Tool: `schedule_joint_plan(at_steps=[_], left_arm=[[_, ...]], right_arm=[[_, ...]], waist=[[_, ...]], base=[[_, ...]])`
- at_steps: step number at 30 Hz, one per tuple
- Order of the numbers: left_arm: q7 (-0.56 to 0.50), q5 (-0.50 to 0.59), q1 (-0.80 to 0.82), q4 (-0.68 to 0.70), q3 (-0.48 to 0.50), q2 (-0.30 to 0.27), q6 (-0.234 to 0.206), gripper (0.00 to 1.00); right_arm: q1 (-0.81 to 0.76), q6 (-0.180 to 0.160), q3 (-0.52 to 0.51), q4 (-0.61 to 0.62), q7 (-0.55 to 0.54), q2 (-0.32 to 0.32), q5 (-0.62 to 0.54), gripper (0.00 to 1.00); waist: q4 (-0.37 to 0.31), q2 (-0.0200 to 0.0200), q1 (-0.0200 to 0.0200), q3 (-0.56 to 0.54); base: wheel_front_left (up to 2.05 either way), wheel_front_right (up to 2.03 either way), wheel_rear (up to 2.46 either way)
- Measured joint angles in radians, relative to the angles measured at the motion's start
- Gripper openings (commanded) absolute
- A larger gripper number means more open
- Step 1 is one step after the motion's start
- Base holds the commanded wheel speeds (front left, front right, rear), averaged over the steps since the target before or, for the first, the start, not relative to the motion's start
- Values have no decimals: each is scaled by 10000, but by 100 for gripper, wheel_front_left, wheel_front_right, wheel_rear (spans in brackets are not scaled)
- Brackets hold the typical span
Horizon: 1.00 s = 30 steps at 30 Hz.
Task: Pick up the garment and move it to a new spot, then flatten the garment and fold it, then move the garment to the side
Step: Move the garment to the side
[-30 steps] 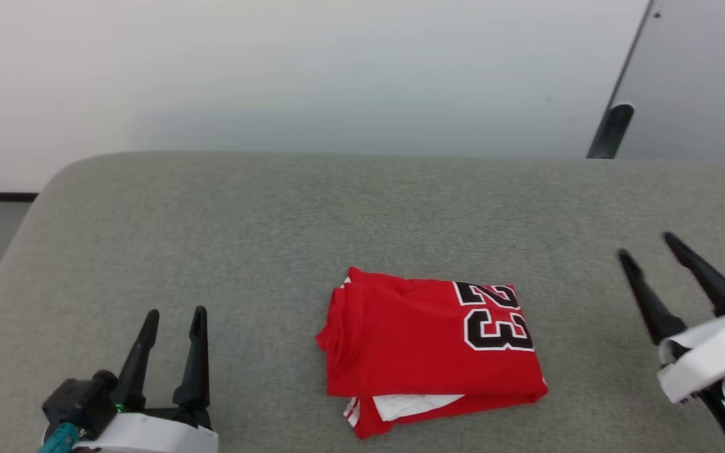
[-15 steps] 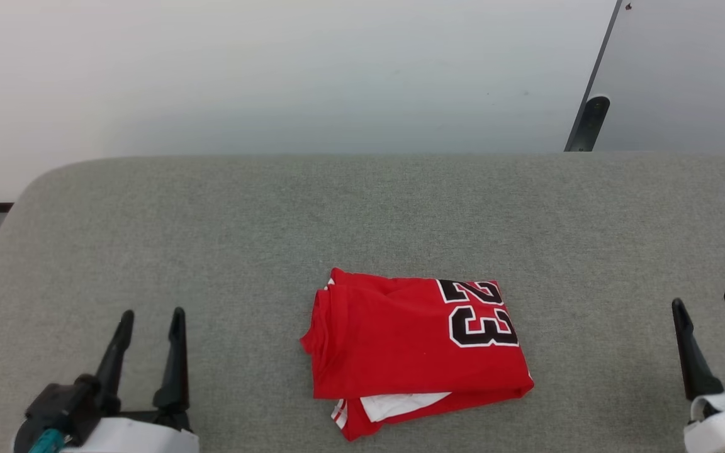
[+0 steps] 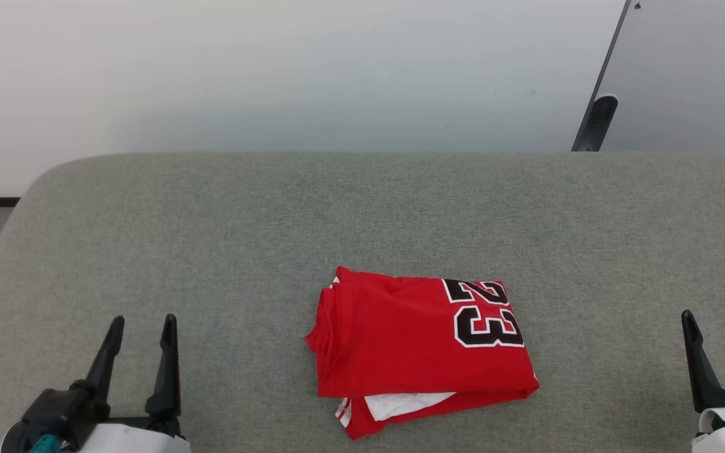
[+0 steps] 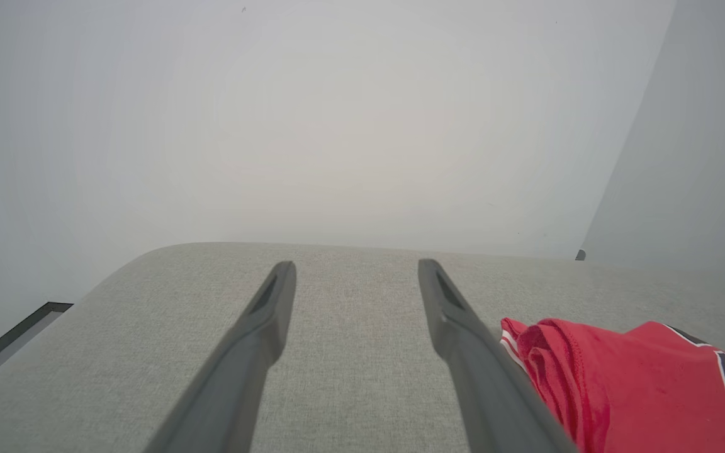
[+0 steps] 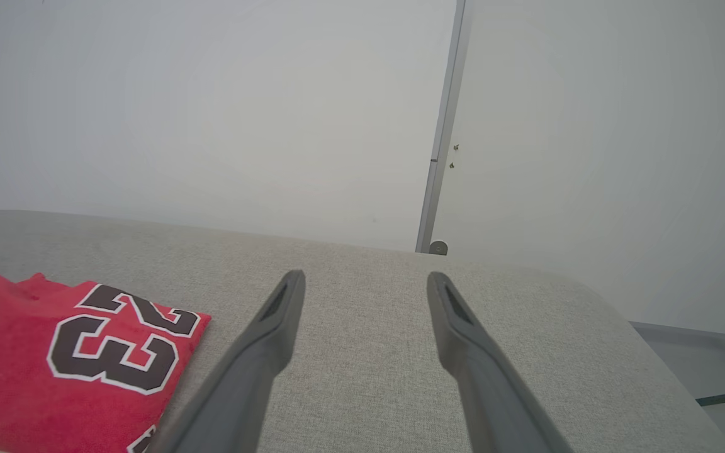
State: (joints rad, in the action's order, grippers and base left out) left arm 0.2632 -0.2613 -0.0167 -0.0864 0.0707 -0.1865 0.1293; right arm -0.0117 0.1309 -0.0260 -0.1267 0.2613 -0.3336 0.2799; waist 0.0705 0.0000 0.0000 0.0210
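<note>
- The dark two-fingered left end effector is at the near left corner, fingers spread wide and empty.
- The matching right end effector is at the near right corner, equally wide and empty.
- Between them, by the middle of the near edge of the grey fabric-covered surface, lies the red jersey T-shirt with a black "23", well apart from both.
- It is a folded rectangle with its long axis along the near edge. The sideways number is at the right end, and a white layer peeks out nearside.
- Folding looks done; the move to the side seems left.
</note>
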Motion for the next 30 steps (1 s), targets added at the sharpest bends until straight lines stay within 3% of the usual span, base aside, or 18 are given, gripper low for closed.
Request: schedule_joint_plan(at_steps=[12,26,30], left_arm=[[2,77,162,-88,-17,98,0,100],[0,151,-101,-211,617,290,0,100],[0,151,-147,-244,523,407,0,100]], right_arm=[[-3,0,288,-82,0,-31,-82,100],[461,0,1822,-1143,-27,25,213,100],[829,0,2203,-1820,-1091,-102,899,100]], waist=[[373,0,0,31],[1806,0,0,-213],[2175,0,0,-285]], base=[[0,0,0],[0,0,0],[0,0,0]])
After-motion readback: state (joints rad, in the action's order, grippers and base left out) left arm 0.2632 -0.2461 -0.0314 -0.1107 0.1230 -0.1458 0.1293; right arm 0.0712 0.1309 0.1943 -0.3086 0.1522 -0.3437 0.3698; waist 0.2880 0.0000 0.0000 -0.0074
